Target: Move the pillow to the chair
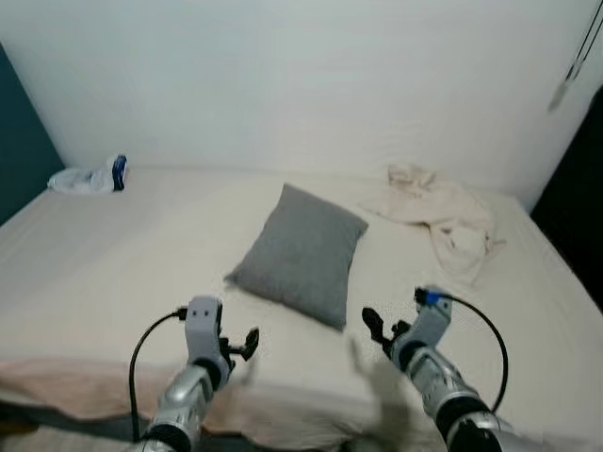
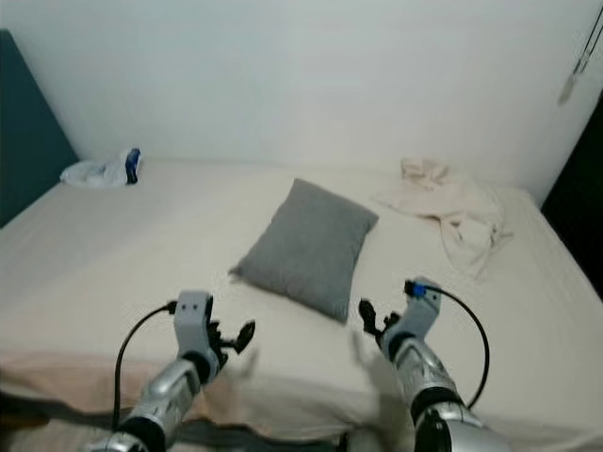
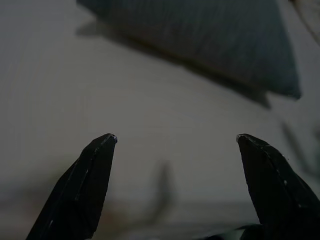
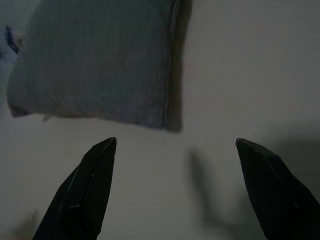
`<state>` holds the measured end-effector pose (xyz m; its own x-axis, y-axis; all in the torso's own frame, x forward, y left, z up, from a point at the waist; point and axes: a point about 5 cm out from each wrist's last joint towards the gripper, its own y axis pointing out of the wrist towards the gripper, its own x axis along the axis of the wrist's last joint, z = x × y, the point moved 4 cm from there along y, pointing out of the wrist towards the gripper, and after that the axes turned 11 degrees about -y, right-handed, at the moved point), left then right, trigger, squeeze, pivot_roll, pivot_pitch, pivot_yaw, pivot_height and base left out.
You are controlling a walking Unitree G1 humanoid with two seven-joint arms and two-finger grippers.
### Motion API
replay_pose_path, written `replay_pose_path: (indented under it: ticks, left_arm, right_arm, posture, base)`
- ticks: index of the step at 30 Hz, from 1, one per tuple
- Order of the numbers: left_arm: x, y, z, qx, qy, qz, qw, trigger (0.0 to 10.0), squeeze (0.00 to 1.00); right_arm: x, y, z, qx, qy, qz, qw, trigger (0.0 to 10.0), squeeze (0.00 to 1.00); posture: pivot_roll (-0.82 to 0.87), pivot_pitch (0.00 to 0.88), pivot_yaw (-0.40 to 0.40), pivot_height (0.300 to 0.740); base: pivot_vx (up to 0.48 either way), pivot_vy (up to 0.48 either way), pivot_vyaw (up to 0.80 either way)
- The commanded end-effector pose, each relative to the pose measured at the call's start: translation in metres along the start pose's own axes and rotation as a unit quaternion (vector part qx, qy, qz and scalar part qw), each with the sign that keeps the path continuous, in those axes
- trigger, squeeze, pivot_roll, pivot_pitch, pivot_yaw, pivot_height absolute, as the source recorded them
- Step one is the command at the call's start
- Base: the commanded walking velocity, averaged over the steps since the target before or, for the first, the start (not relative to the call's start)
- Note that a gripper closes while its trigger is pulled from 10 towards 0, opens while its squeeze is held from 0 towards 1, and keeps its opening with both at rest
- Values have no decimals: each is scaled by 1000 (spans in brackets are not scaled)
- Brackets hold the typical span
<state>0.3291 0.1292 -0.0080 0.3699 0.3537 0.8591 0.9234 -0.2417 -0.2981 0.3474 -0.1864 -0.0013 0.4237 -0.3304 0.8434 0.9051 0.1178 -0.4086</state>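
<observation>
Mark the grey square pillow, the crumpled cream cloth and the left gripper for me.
grey square pillow [image 1: 303, 252], left eye view, middle of its top face.
crumpled cream cloth [image 1: 443, 215], left eye view, middle of the heap.
left gripper [image 3: 175, 140], left wrist view, midway between its open fingertips.

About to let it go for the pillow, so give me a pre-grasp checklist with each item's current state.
1. Pillow in view and unobstructed: ok. The gray pillow lies flat on the bed, nothing on top of it.
2. Left gripper open: ok, fingers spread wide in the left wrist view, nothing held.
3. Right gripper open: ok, fingers spread wide, nothing held.
4. Grippers at the pillow: not ok. Both hover short of its near edge, not touching.
5. Clutter near the grasp: ok. The crumpled cream cloth and the white and blue item lie apart from the pillow.
6. Chair located: cannot tell.
</observation>
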Motion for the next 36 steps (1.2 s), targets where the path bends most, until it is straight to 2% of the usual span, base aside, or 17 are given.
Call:
replay_pose_path:
  ticks: [1, 4, 6, 8, 12, 17, 19, 20, 24, 27, 29, 30, 31, 32, 36]
  left_arm:
    - [1, -1, 0, -5, 4, -5, 1000, 10000, 0]
    - [6, -1, 0, -8, 7, -14, 1000, 10000, 0]
    - [19, 1, 0, -20, 17, -39, 999, 10000, 0]
    - [23, 1, 0, -23, 19, -45, 999, 10000, 0]
    - [37, 2, -2, -35, 28, -70, 997, 10000, 0]
    - [49, -1, -5, -54, 44, -94, 993, 10000, 0]
    - [60, -11, -5, -72, 63, -116, 989, 10000, 0]
    - [60, -11, -5, -72, 63, -116, 989, 10000, 0]
    - [90, -36, -5, -81, 68, -156, 982, 10000, 0]
    - [97, -42, -5, -83, 72, -163, 981, 10000, 0]
    - [116, -58, -5, -83, 87, -178, 977, 10000, 0]
    - [116, -58, -5, -83, 87, -178, 977, 10000, 0]
    - [134, -70, -7, -82, 104, -189, 973, 10000, 0]
    - [139, -75, -9, -82, 108, -191, 972, 10000, 0]
    - [143, -81, -13, -83, 109, -191, 972, 10000, 0]
  right_arm:
    - [7, 1, 2, 9, 17, -23, 1000, 10000, 0]
    - [17, 2, 5, 22, 31, -44, 998, 10000, 0]
    - [45, 3, 11, 61, 64, -108, 990, 10000, 0]
    - [53, 2, 10, 63, 73, -123, 988, 10000, 0]
    - [77, -1, 0, 54, 102, -173, 978, 10000, 0]
    - [83, -3, -16, 18, 128, -181, 975, 10000, 0]
    - [82, -4, -23, -6, 136, -179, 975, 10000, 0]
    - [82, -4, -23, -6, 136, -179, 975, 10000, 0]
    - [86, -5, -23, -6, 141, -189, 972, 10000, 0]
    - [88, -5, -22, -5, 142, -193, 971, 10000, 0]
    - [96, -5, -19, 10, 147, -209, 967, 10000, 0]
    - [96, -5, -19, 10, 147, -209, 967, 10000, 0]
    - [109, -6, -10, 47, 140, -234, 961, 10000, 0]
    - [115, -6, -6, 62, 137, -242, 958, 10000, 0]
    - [121, -6, -3, 71, 133, -250, 956, 10000, 0]
  posture:
    - [-35, 0, 30, 586]
    - [-28, 0, 35, 586]
    - [-16, 0, 44, 586]
    - [-9, 0, 49, 586]
    - [8, 0, 63, 586]
    - [38, 45, 85, 586]
    - [85, 130, 116, 586]
    - [85, 130, 116, 586]
    - [163, 264, 173, 586]
    - [171, 274, 179, 586]
    - [223, 334, 212, 586]
    - [223, 334, 212, 586]
    - [262, 374, 232, 586]
    - [266, 379, 235, 586]
    - [275, 389, 238, 586]
  base:
    - [0, 0, 0]
    - [0, 0, 0]
    - [0, 0, 0]
    - [0, 0, 0]
    - [0, 0, 0]
    - [0, 0, 0]
    - [0, 0, 0]
    - [0, 0, 0]
    - [0, 0, 0]
    - [0, 0, 0]
    - [0, 0, 0]
    - [0, 0, 0]
    - [0, 0, 0]
    - [0, 0, 0]
    - [0, 0, 0]
